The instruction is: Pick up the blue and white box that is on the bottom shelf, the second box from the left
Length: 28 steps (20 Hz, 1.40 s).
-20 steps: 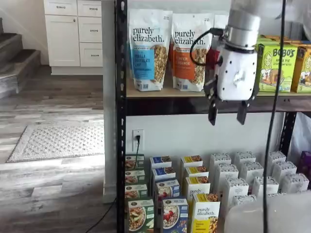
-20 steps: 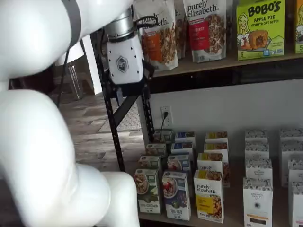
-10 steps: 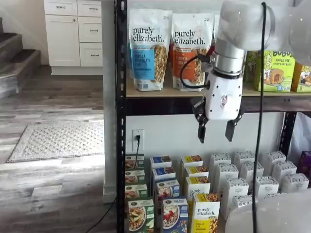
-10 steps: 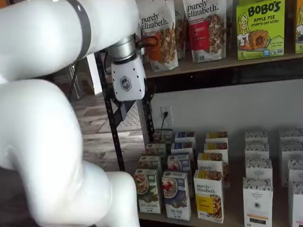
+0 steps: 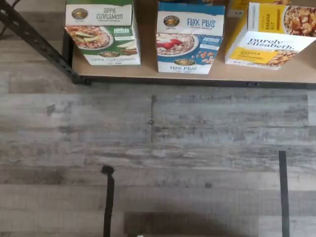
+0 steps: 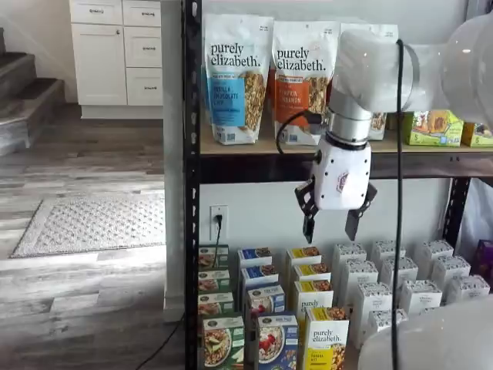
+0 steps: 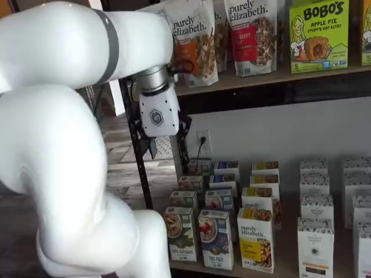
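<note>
The fingers point(image 6: 330, 227) hang spread apart and empty, high above the bottom shelf point(image 6: 254, 362), while the upright blue and white box point(image 6: 276, 342) stands at its near edge, below and left of them, between a green box point(image 6: 223, 341) and a yellow box point(image 6: 326, 338).

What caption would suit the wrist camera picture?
Looking down: blue and white Flax Plus box on the bottom shelf, between green Apple Cinnamon box and yellow purely elizabeth box.

The gripper point(image 6: 331, 228) is seen hanging with fingers apart above the bottom shelf point(image 6: 354, 356); the blue and white box point(image 6: 276, 342) is stood upright below, untouched.
</note>
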Motion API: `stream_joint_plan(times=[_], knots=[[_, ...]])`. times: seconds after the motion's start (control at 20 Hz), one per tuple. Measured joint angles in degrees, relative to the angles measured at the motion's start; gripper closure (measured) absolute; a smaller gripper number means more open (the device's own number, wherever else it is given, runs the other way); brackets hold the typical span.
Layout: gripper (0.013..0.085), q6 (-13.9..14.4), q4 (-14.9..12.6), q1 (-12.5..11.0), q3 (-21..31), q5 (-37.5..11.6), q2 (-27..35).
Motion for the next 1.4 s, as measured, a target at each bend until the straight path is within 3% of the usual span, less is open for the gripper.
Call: stream_joint_plan(times=[0.15, 0.3, 0.6, 0.9, 1.3, 1.4], knots=[[0.0130, -0.25, 0.29, -0.12, 0.81, -2.00, 1.08], [0.0130, -2.41, 3.51, -1.17, 1.13, -3.07, 2.52], [0.0130, -2.66, 4.42, -0.86, 1.51, -5.31, 5.24], [0.0130, 0.82, 0.63, 1.27, 2.28, -9.23, 7.46], [0.0130, 4.21, -2.12, 3.30, 3.66, -15.63, 10.18], [0.0130, 3.77, -1.55, 3.16, 4.55, -18.29, 10.60]])
